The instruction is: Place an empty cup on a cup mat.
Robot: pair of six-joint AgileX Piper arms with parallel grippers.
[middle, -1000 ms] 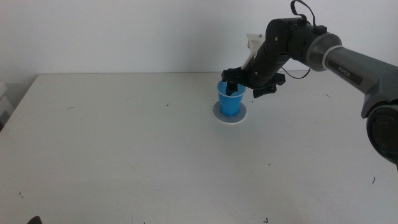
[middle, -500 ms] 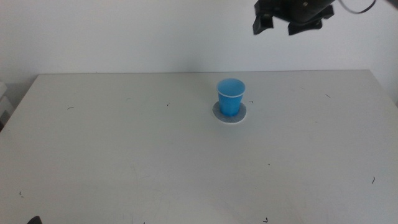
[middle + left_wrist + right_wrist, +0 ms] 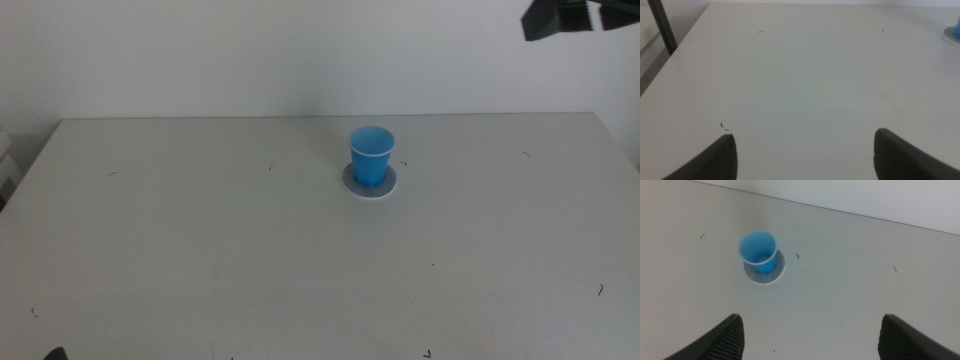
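Observation:
The blue cup (image 3: 371, 155) stands upright on the grey cup mat (image 3: 387, 187) behind the middle of the table. It is empty inside, as the right wrist view shows the cup (image 3: 758, 250) on the mat (image 3: 774, 272) from above. My right gripper (image 3: 566, 17) is high up at the picture's top right, far from the cup; its jaws stand wide apart with nothing between them (image 3: 810, 335). My left gripper (image 3: 805, 152) is open and empty low over the table's near left part. The mat's edge (image 3: 952, 34) shows far off in the left wrist view.
The white table (image 3: 200, 250) bears only small dark specks. A white wall rises behind it. A dark post (image 3: 661, 25) stands beside the table's left edge.
My right gripper has let go of the cup, risen and drawn away to the upper right. The cup has stayed on the mat.

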